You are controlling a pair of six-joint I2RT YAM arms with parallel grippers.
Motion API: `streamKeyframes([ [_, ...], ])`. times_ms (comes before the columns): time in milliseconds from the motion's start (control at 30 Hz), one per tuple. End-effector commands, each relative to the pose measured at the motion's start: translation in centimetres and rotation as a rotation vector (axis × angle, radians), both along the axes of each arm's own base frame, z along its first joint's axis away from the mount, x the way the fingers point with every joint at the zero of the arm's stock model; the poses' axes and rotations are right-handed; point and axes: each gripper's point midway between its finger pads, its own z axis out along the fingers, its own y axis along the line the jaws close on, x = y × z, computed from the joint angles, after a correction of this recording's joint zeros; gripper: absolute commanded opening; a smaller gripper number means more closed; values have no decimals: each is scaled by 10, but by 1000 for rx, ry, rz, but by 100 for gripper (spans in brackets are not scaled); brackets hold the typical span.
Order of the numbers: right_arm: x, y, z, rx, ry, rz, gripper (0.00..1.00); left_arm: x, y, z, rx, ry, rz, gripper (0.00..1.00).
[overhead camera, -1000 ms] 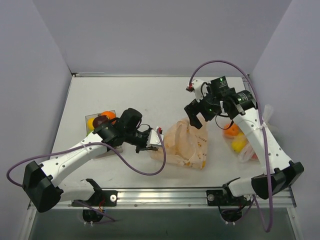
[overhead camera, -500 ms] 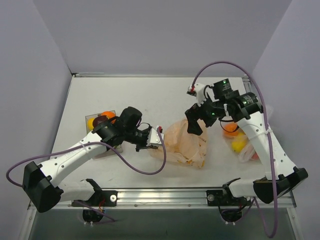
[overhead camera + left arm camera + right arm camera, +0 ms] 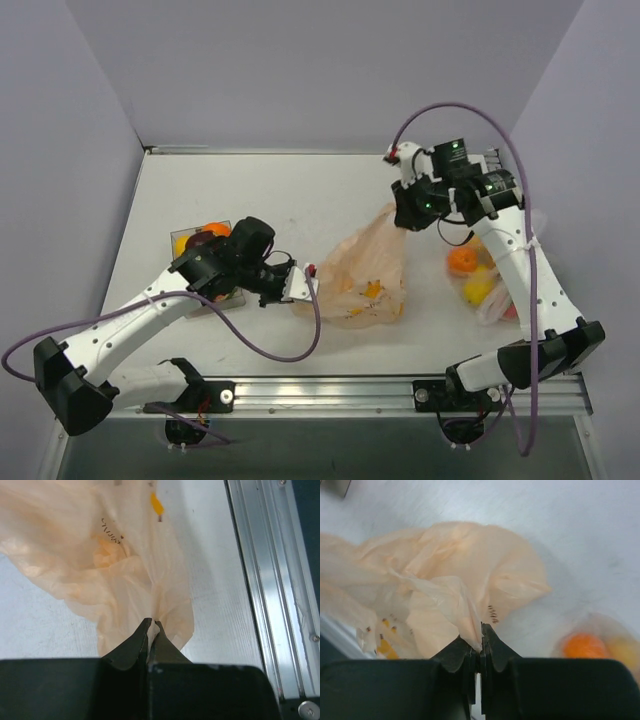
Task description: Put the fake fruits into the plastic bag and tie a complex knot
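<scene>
Since a second ago your right fingers [image 3: 495, 652] have pulled the plastic bag [image 3: 365, 268] up toward the upper right, mid-frame on the bench [image 3: 250, 190]. It stretches diagonally between two grips. The right fingers are pinched shut on its top edge and the left fingers [image 3: 131, 647] on its lower-left hem, which the wrist views confirm. Some fake fruits [image 3: 462, 262] lie outside, at right.

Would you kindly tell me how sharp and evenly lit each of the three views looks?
Top external: sharp, evenly lit, soft shadows on the table. Left wrist: plastic bag crisp at the left gripper. Right wrist: softer overall, the orange fruit blurred beyond the right gripper.
</scene>
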Motion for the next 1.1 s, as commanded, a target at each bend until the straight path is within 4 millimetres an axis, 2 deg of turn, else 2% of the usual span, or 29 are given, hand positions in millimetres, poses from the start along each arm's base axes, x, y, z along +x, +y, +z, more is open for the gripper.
streamKeyframes([
  [0,55,-38,75,105,-219,-214,0,-18,27,18,46,-97,-87,0],
  [33,63,-54,85,130,-236,-271,0,-20,32,12,67,-113,-102,0],
  [67,65,-55,99,186,-263,-288,0,-22,37,11,78,-123,-104,0],
  [167,62,-65,106,252,-281,-360,0,-29,58,-10,168,-134,-132,0],
  [233,63,-71,89,257,-274,-401,0,-34,74,-27,245,-133,-160,0],
  [267,63,-77,91,264,-307,-422,0,-40,82,-42,285,-115,-173,0],
  [300,62,-82,68,241,-264,-454,0,-43,90,-50,316,-105,-181,0],
  [333,61,-83,61,242,-250,-459,0,-41,95,-56,347,-123,-191,0],
  [367,56,-79,50,247,-211,-443,0,-45,101,-66,368,-113,-196,0],
  [400,48,-72,33,263,-152,-416,0,-43,101,-68,368,-124,-196,0],
  [467,35,-59,19,285,-99,-364,0,-41,95,-66,336,-126,-178,0],
  [533,23,-43,4,280,-58,-308,0,-33,80,-56,270,-128,-122,0],
  [567,20,-38,2,275,-56,-280,0,-32,73,-51,235,-114,-106,3],
  [633,13,-25,3,273,-58,-234,0,-27,55,-28,147,-80,-42,10],
  [733,9,-12,8,271,-75,-192,0,-26,31,9,12,10,45,41],
  [767,8,-9,12,277,-84,-182,0,-25,22,27,-51,41,84,46],
  [867,6,-5,19,288,-98,-171,0,-15,12,55,-152,43,176,59],
  [900,6,-6,20,286,-102,-170,0,-5,5,71,-225,37,231,64],
  [1000,6,-5,26,281,-135,-153,0,18,-3,101,-339,-21,333,72],
  [1033,8,-5,26,275,-142,-149,0,23,-7,101,-343,-27,339,77],
  [1067,8,-4,28,279,-146,-138,0,27,-11,102,-350,-34,337,78],
])
